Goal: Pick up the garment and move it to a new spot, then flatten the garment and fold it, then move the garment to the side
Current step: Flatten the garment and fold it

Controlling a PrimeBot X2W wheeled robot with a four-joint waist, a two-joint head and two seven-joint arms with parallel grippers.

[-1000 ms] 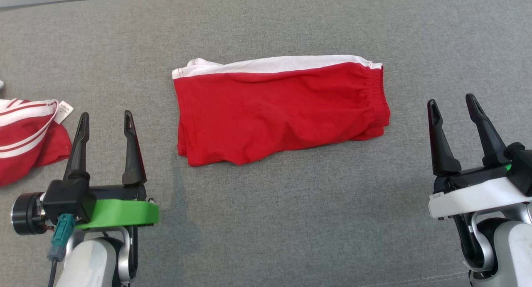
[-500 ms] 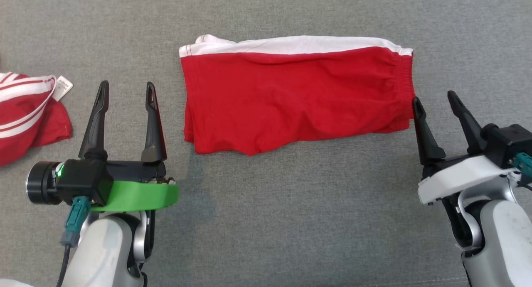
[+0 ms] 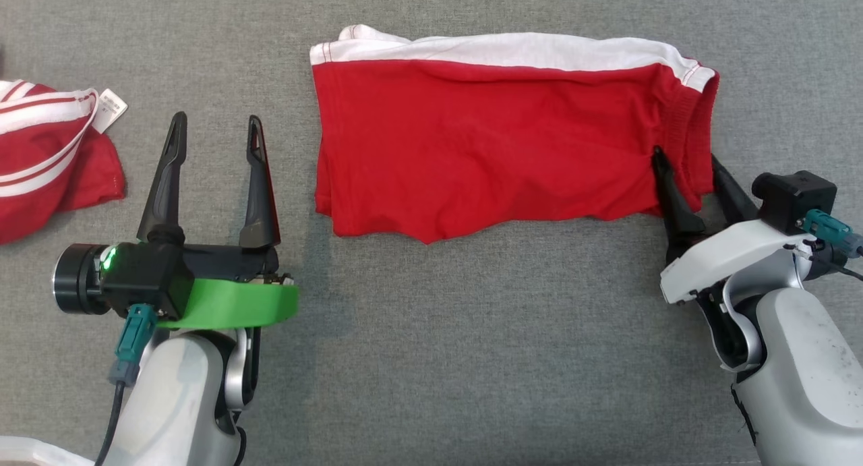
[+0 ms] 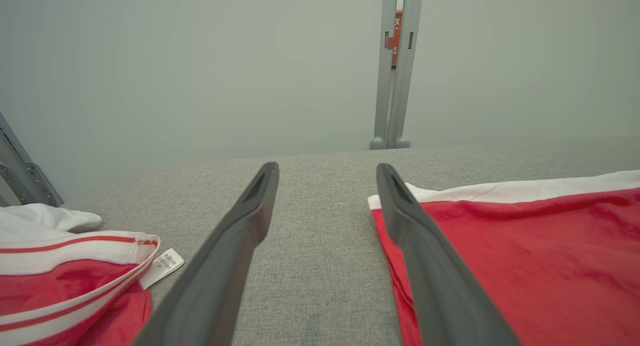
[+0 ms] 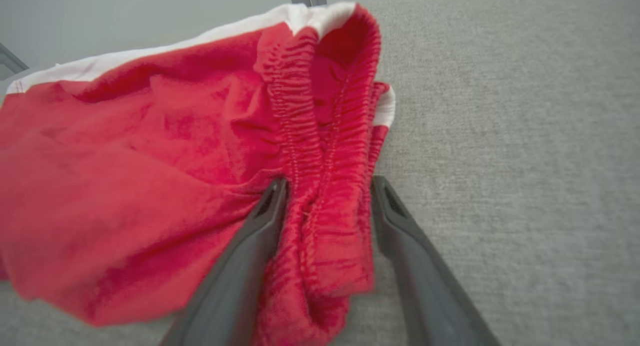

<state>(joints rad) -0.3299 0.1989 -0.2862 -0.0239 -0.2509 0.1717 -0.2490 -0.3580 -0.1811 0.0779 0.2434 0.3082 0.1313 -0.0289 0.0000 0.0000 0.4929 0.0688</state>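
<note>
Since the shorts [image 3: 492,142] must be moved, the right jaws straddle their waistband [image 5: 325,135], wide, not yet pinching. Left of the shorts, the left jaws hang wide.

The right gripper [image 3: 686,157] has come forward to the garment [image 3: 485,142]. Its two fingers [image 5: 240,266], a second ago clear of the cloth, now stand on either side of the elastic waistband [image 5: 325,150], which is lifted and bunched between them. The head view itself has shifted too.

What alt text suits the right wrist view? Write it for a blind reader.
The right claw straddles the gathered waistband of red shorts, one dark finger on each side, jaws open. The shorts lie on grey fabric.
</note>
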